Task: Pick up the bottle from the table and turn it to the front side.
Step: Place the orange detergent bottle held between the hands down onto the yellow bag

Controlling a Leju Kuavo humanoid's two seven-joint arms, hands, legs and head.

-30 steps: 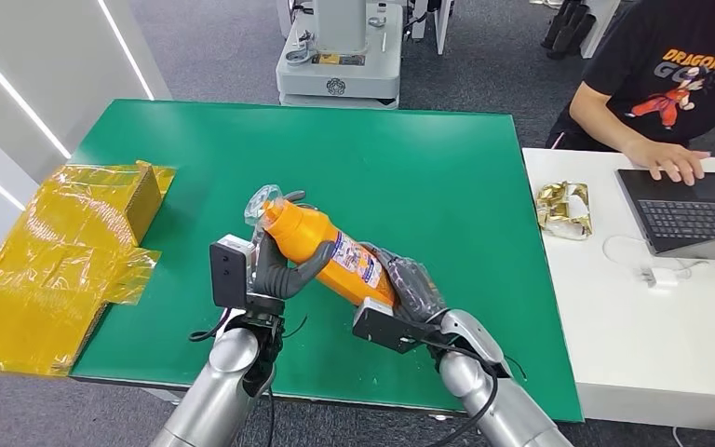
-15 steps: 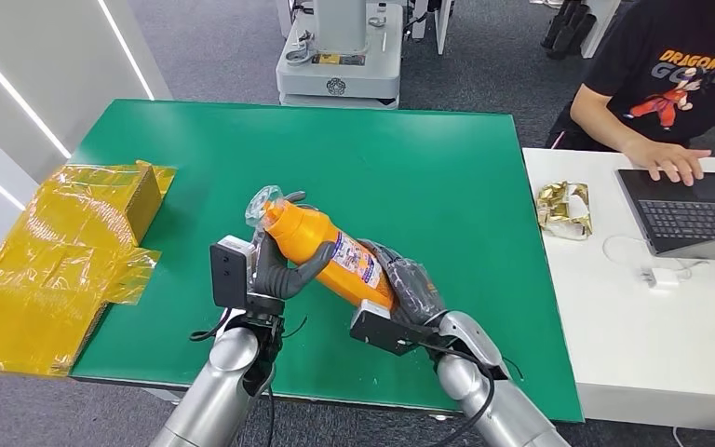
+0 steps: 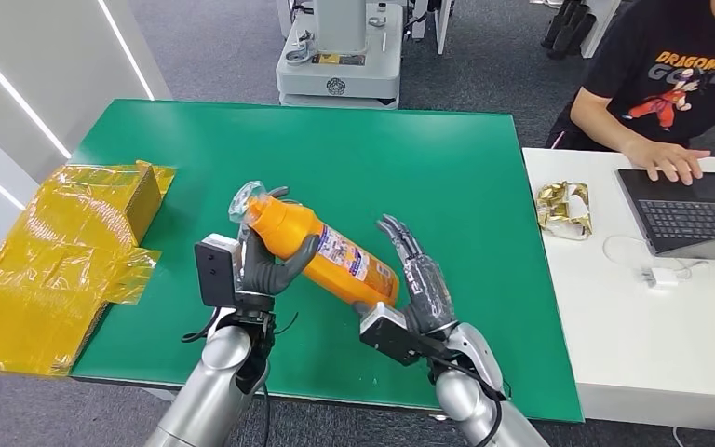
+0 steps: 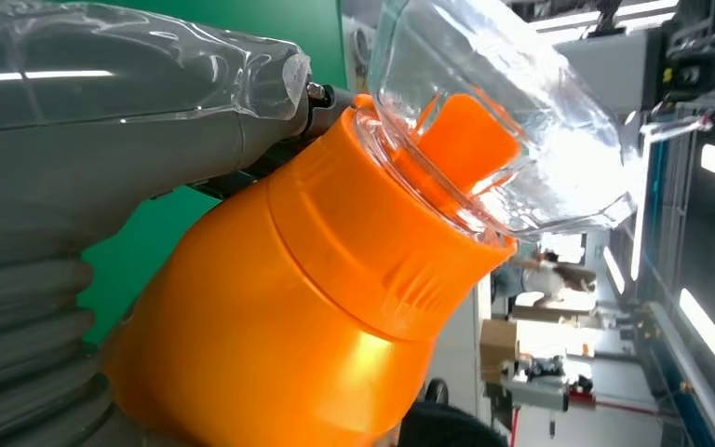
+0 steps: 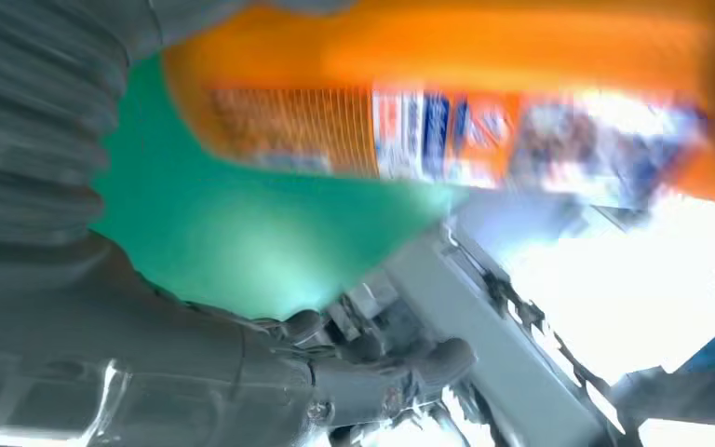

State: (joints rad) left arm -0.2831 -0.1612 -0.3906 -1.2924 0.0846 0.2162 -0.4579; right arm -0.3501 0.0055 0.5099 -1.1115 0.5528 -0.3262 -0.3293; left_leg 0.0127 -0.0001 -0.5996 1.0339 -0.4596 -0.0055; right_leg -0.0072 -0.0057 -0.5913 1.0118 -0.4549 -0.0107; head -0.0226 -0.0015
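An orange bottle (image 3: 321, 253) with a clear cap (image 3: 244, 199) and a printed label hangs tilted over the green table (image 3: 447, 168), cap end up and to the left. My left hand (image 3: 265, 265) grips it around the upper body, just below the neck. In the left wrist view the bottle's orange shoulder (image 4: 317, 307) and clear cap (image 4: 507, 121) sit close against my grey thumb (image 4: 102, 168). My right hand (image 3: 419, 279) stands beside the bottle's base with its fingers straight and apart, holding nothing. In the right wrist view the bottle's label (image 5: 447, 121) is blurred above those fingers (image 5: 382, 372).
Crumpled yellow film and a yellow box (image 3: 65, 242) lie over the table's left edge. A white desk (image 3: 614, 307) to the right carries a laptop (image 3: 698, 214) and gold foil (image 3: 563, 207), with a person (image 3: 670, 74) typing. A grey machine base (image 3: 340, 56) stands behind the table.
My right hand has let go of the bottle's lower end and straightened its fingers upward. My left hand has carried the bottle slightly left.
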